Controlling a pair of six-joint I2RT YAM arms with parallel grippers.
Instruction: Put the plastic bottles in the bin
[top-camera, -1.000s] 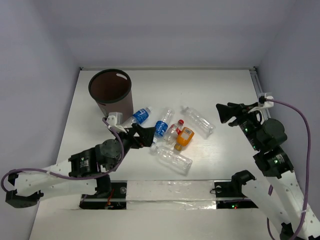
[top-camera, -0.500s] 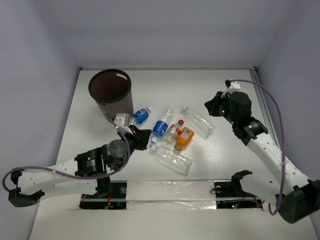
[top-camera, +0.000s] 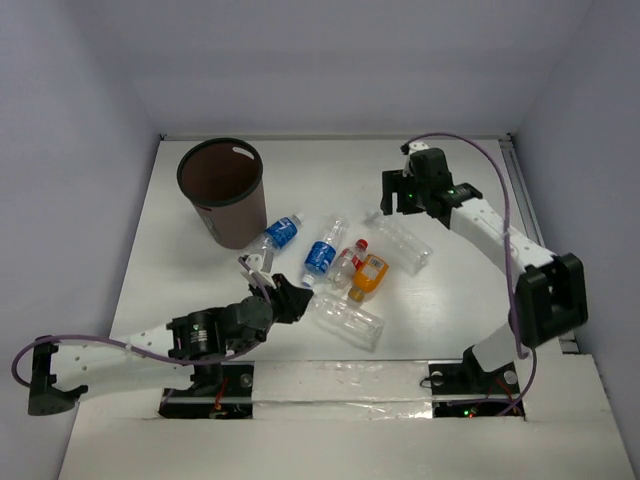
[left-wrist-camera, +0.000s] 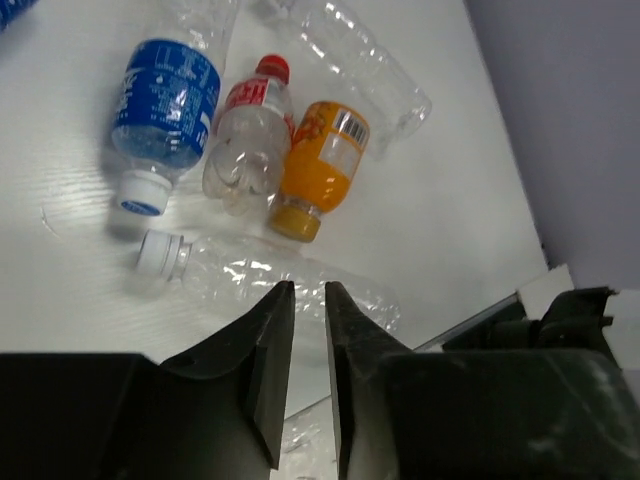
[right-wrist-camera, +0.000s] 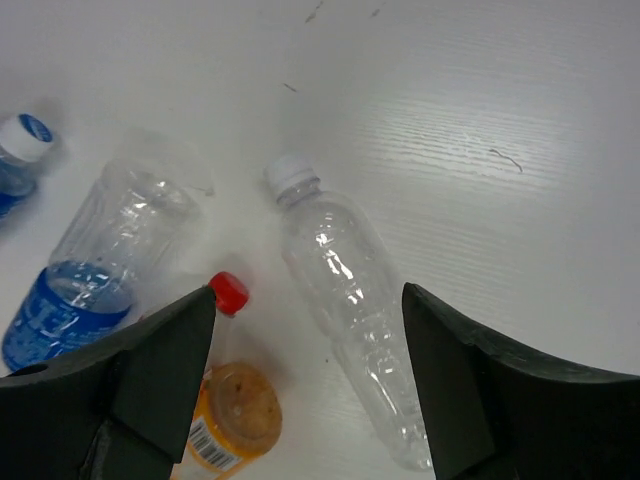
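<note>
Across the table (top-camera: 470, 290), wide-spread right fingers (right-wrist-camera: 160, 370) have swung over a clear bottle (right-wrist-camera: 350, 300); left fingers (left-wrist-camera: 265, 350) nearly closed.

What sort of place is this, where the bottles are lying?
Probably a robot test bench in a laboratory: a white table closed in by plain grey walls, with a left arm and a right arm mounted at its near edge.

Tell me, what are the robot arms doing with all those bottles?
The job is to put the bottles into the brown bin. Right now all six lie on the table, and the bin looks empty from above. The right gripper hangs wide open above a clear bottle at the far side. The left gripper, nearly closed and holding nothing, points at another clear bottle near the front.
</note>
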